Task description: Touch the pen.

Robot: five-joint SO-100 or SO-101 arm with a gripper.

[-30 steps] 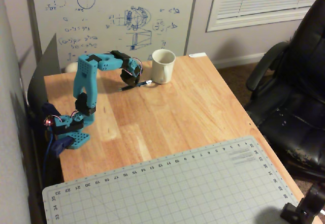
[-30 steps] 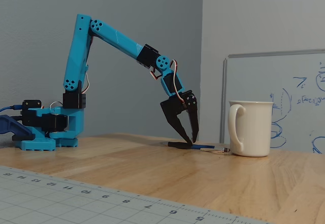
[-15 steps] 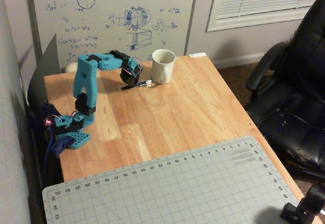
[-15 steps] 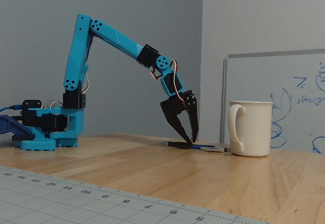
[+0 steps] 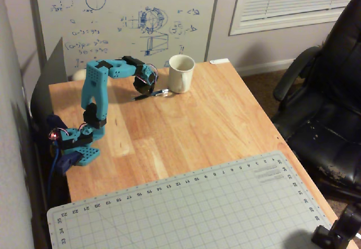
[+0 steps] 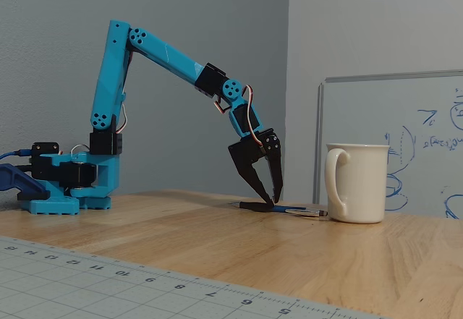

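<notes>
Overhead view: a turquoise plastic robot arm is bolted at the left edge of a light wooden table (image 5: 214, 119). It reaches toward the far side of the table, ending in a black two-finger gripper (image 5: 148, 89). The thin dark blue-black pen (image 5: 151, 94) lies flat on the wood at the gripper's tip, its long axis running left to right with a slight slant, the right end a little farther away. That right end stops just beside a white ceramic mug (image 5: 181, 73), which stands at the far right of the pen. From this angle the gripper covers part of the pen, and how far its fingers are spread cannot be told. A grey-green cutting mat (image 5: 186, 209) fills the near part of the table, well apart from all this.

Fixed view, from table height at the side: the gripper (image 6: 273, 202) points steeply down, with its two black fingers forming a narrow V that closes to almost nothing at the tips. It holds nothing. The tips appear to rest on the left, dark end of the pen (image 6: 286, 207); contact looks made, though a hair's gap cannot be ruled out. The pen stretches rightward from the tips to the foot of the mug (image 6: 356, 183), whose handle faces the gripper.
</notes>
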